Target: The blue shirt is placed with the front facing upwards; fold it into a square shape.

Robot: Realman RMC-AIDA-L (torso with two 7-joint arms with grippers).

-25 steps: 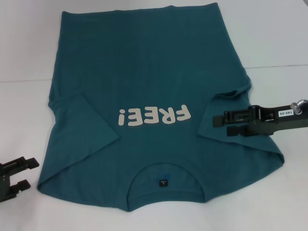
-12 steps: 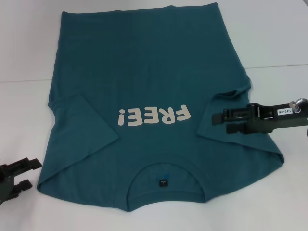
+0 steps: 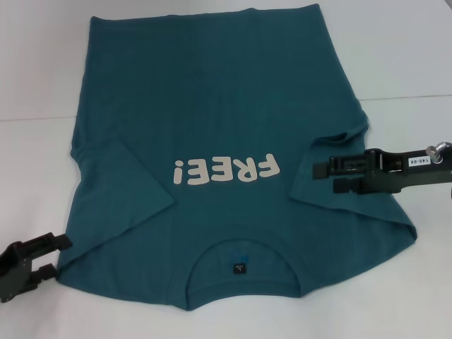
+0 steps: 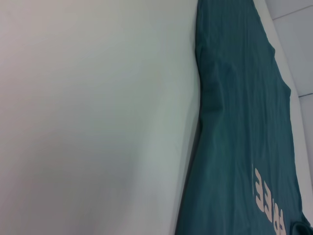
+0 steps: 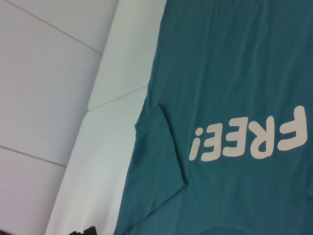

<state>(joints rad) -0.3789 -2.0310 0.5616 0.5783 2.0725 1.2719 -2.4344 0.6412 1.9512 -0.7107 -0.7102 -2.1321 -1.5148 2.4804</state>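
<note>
**A:** Where does the blue shirt (image 3: 212,127) lie?

**B:** Flat on the white desk (image 3: 402,49), chest print up, collar at the near edge and hem at the far edge. So its long axis runs straight away from the robot, and both sleeves are folded in over the body.

**A:** And the arms, relative to it?

**B:** The right gripper (image 3: 320,175) is over the shirt's right side, directly over the folded sleeve, fingers (image 3: 321,166) pointing inward toward the lettering. They stand parted with a wide gap, gripping nothing; whether they touch the cloth, I cannot tell. The left gripper (image 3: 60,256) sits at the near left corner, by the shoulder edge, its fingers (image 3: 53,243) likewise apart and empty, their tips right at the fabric's border.

**A:** Which one counts for the next move?

**B:** My guess is both. The shirt lies inward of each set of fingers, so each arm has its own side edge to take. The right is already over the cloth; the left is only at the edge.
</note>
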